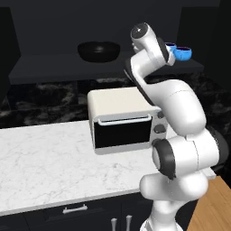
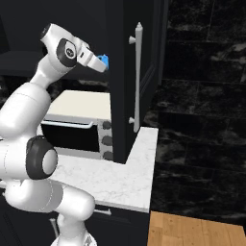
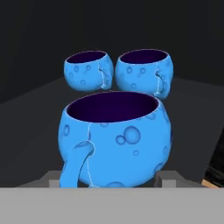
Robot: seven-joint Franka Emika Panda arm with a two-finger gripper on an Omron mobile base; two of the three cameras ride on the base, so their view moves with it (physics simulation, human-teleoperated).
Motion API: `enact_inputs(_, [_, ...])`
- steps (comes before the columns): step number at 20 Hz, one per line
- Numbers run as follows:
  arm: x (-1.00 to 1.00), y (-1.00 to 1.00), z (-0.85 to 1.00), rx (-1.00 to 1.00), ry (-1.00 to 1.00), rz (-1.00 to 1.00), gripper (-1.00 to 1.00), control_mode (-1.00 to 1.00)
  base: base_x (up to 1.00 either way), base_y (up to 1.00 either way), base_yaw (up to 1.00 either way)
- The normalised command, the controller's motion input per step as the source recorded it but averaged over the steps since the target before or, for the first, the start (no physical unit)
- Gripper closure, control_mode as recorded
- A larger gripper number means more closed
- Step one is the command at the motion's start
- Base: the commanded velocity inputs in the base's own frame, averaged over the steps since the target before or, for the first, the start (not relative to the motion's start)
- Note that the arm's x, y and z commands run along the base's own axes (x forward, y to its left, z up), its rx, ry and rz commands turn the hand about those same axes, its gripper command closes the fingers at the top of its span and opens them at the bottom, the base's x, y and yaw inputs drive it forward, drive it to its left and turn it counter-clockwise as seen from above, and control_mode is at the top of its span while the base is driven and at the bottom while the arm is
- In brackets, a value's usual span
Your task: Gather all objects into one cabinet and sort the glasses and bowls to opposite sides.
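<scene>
three blue cups (image 3: 114, 140) | dark shelf (image 1: 54, 67) | black bowl (image 1: 99, 50)

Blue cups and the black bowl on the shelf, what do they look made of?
Blue cups: likely glazed ceramic, smooth with a soft sheen, bubble-like rings and dark purple insides. Black bowl: glossy, faint highlights on its rim; ceramic or plastic, can't tell which.

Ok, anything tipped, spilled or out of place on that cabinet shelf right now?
Nothing stands out. Two blue cups stand upright on the shelf, grouped at its right end, and the third is held upright in the gripper; the black bowl sits upright farther left. No spills or damage visible.
</scene>
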Motion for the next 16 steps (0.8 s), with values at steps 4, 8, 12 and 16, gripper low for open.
enact_inputs(4, [0.2,-0.26,-0.15,0.0,-0.03,0.0,1.0,-1.0,0.0,0.0,0.0])
enact_inputs(8, [0.17,-0.31,-0.24,0.0,-0.05,0.0,1.0,-1.0,0.0,0.0,0.0])
enact_inputs(12, [0.15,-0.34,-0.25,0.0,-0.05,0.0,1.0,-1.0,0.0,0.0,0.0])
enact_inputs(16, [0.06,-0.25,-0.29,0.0,-0.06,0.0,1.0,-1.0,0.0,0.0,0.0])
